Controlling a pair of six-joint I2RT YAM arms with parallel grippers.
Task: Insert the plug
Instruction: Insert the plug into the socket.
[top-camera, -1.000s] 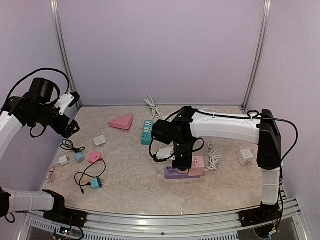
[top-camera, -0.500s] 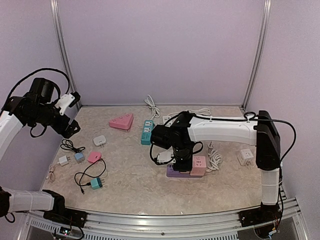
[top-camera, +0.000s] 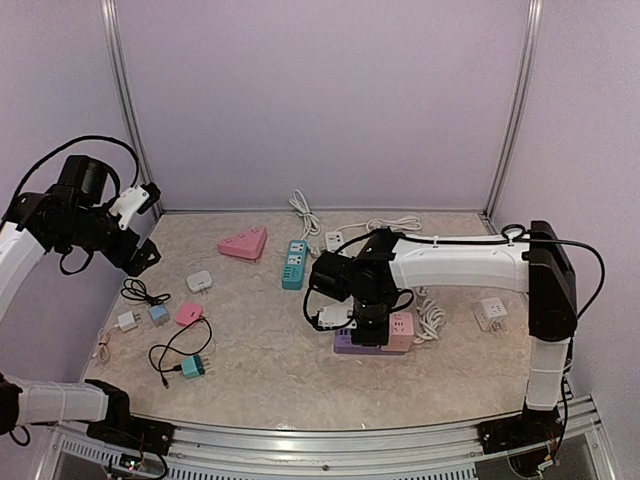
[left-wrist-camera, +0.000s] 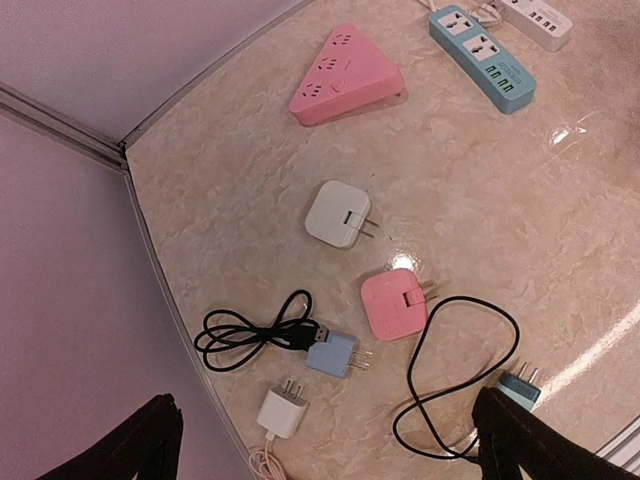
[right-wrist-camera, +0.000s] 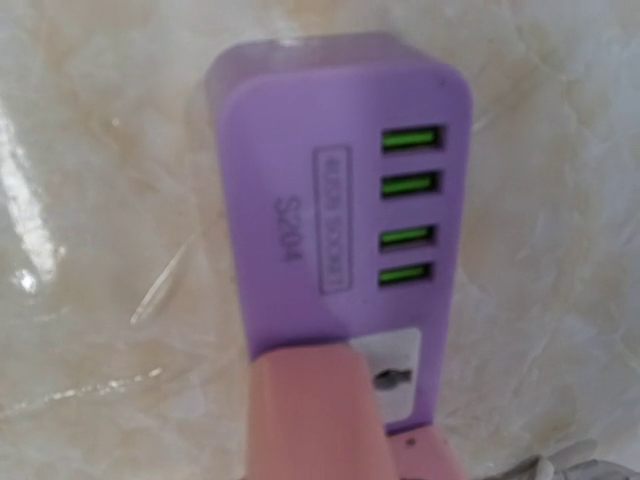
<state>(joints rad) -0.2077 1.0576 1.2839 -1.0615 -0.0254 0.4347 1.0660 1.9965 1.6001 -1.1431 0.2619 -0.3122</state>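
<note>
A marbled bench (top-camera: 260, 350) is carrying a scatter of power strips and chargers between two white arms. The right arm (top-camera: 460, 262) is reaching across and bending down over a purple power strip (right-wrist-camera: 330, 200) near the bench's middle. The right fingers are hiding beneath the black wrist (top-camera: 365, 295), and they are gripping a pink plug. The left arm (top-camera: 30, 245) is hanging high at the far left, the left fingers (left-wrist-camera: 510, 435) standing wide apart and empty. The pink plug (right-wrist-camera: 320, 420) is sitting at the strip's end opposite four green USB ports, overlapping its white socket face. A white charger (left-wrist-camera: 338, 213) and a pink charger (left-wrist-camera: 393, 303) are lying apart below the left wrist.
</note>
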